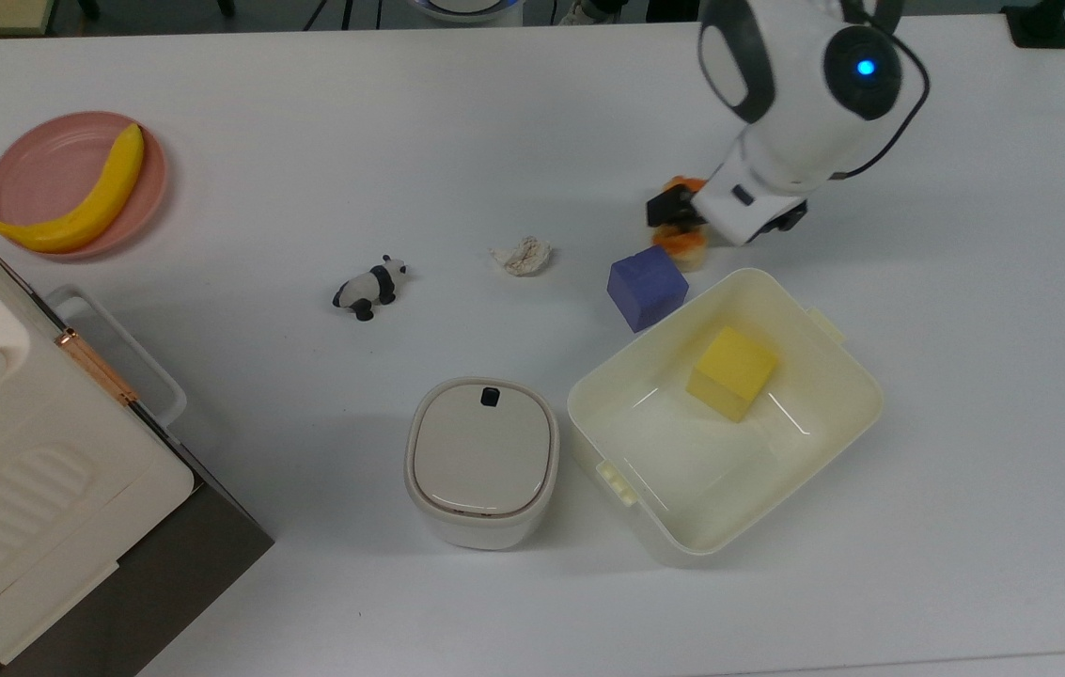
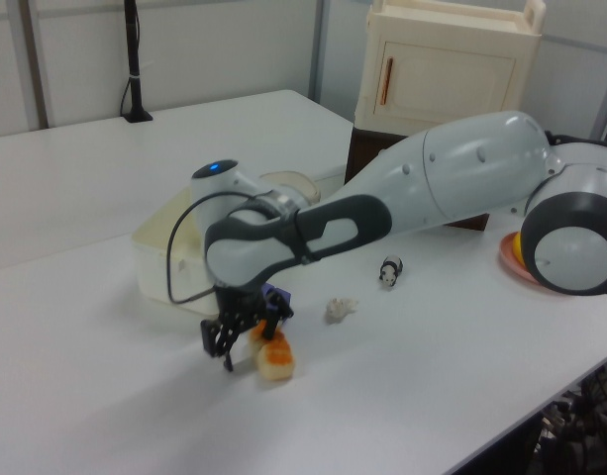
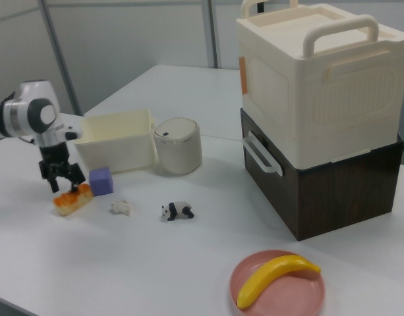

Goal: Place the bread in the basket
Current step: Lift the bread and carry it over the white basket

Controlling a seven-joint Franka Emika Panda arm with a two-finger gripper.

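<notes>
— Where is the gripper, and what does it hold?

— It hangs low over the white tabletop, fingers pointing down, with only one finger at the bread. The fingers stand wide apart with the bun not between them; whether one actually presses on it, I cannot tell. In the right view the gripper sits right on top of the bread, which seems to rest on the tabletop.

— And the bread's place?

— In the top view the bread lies just beside a purple cube, near the basket but outside it. A yellow cube lies inside the basket.

— What else stands on the surface?

— Toward the top view's left from the purple cube come a crumpled paper wad and a toy panda. A lidded white container stands just beside the basket. Far off is a pink plate bearing a banana. A cream case with a handle sits stacked on a dark box.

— The room?

— The left view shows pale wall panels behind a second white table, with a black pole rising from it.
</notes>
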